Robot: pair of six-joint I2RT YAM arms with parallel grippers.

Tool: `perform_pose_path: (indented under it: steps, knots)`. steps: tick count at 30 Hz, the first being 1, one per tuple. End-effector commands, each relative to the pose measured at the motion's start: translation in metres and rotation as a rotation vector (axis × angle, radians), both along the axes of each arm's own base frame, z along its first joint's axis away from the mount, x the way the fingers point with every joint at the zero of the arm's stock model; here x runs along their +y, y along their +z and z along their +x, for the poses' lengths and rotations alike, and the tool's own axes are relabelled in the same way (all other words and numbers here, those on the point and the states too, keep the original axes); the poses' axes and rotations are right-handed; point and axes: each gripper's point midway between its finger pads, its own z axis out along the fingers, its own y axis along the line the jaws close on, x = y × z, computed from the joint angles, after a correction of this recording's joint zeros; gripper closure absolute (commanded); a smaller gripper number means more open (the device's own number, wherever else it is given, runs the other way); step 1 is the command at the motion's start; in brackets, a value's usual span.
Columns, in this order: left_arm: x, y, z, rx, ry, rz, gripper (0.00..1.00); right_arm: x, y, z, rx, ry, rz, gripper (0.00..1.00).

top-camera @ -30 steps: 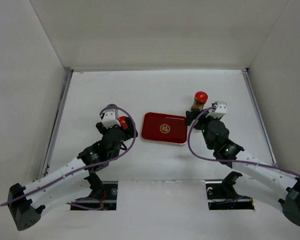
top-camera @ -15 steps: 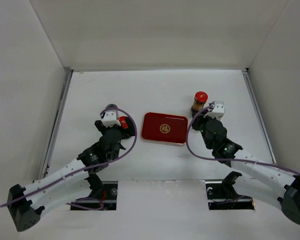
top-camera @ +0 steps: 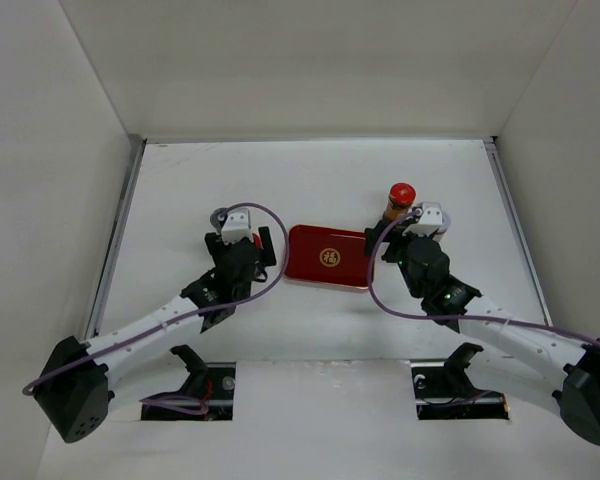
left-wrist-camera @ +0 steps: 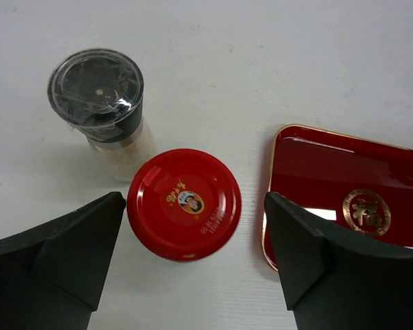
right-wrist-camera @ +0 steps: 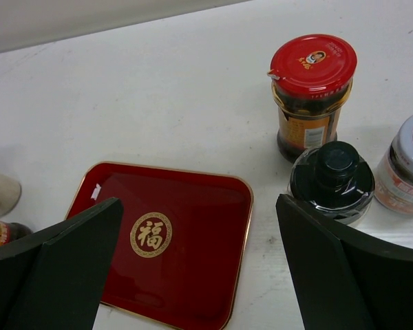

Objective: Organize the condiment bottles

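Straddling the red-capped jar point(left-wrist-camera: 184, 204), the left tool point(left-wrist-camera: 193, 198) stands spread, not pinching it.

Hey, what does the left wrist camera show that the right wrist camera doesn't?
Only the left wrist view: a red-lidded jar seen from above, and a clear-topped shaker with white contents just behind it.

Only the right wrist view: another red-lidded jar standing upright, a black-capped jar in front of it, and a silver-capped jar cut off at the right edge.

Both: the red tray, whole in the right wrist view. Cropped shapes at that view's left edge may be the first two jars; I can't tell.
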Motion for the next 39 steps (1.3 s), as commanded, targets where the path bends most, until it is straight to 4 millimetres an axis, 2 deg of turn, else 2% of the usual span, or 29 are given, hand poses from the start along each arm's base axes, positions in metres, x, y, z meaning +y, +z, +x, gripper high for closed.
perform_pose_path:
  steps: [1, 9, 11, 13, 16, 18, 23, 26, 28, 34, 39]
  knots:
    - [-0.007, -0.002, 0.016, 0.004, 0.0, -0.078, 0.16, 0.012, 0.028, 0.005, -0.06, 0.029, 0.051, 0.0]
    - [-0.003, -0.027, 0.03, 0.052, 0.026, -0.062, 0.16, 0.015, 0.026, 0.005, -0.058, 0.043, 0.069, 0.0]
    - [-0.006, -0.029, 0.032, 0.05, 0.02, -0.067, 0.22, 0.015, 0.025, 0.004, -0.056, 0.044, 0.06, 0.0]
    - [-0.006, -0.027, 0.034, 0.042, 0.024, -0.072, 0.34, 0.015, 0.026, 0.004, -0.059, 0.045, 0.072, 0.0]
    - [-0.008, -0.012, 0.031, 0.009, 0.015, -0.081, 0.53, 0.015, 0.025, 0.005, -0.054, 0.046, 0.061, 0.0]
    - [-0.007, 0.005, 0.03, -0.029, 0.024, -0.105, 0.6, 0.015, 0.027, 0.004, -0.062, 0.047, 0.071, 0.0]
    - [-0.033, 0.07, 0.025, -0.146, -0.048, -0.185, 0.64, 0.015, 0.027, 0.005, -0.063, 0.045, 0.07, 0.0]
    - [-0.047, 0.092, 0.032, -0.18, -0.065, -0.196, 0.64, 0.013, 0.026, 0.005, -0.059, 0.042, 0.072, 0.0]
    - [-0.061, 0.094, 0.039, -0.183, -0.088, -0.202, 0.64, 0.013, 0.027, 0.004, -0.062, 0.04, 0.066, 0.0]
    - [-0.109, 0.082, 0.071, -0.16, -0.164, -0.205, 0.64, 0.006, 0.028, 0.005, -0.071, 0.022, 0.083, 0.0]
    - [-0.131, 0.078, 0.091, -0.168, -0.195, -0.21, 0.64, 0.007, 0.027, 0.007, -0.066, 0.019, 0.084, 0.0]
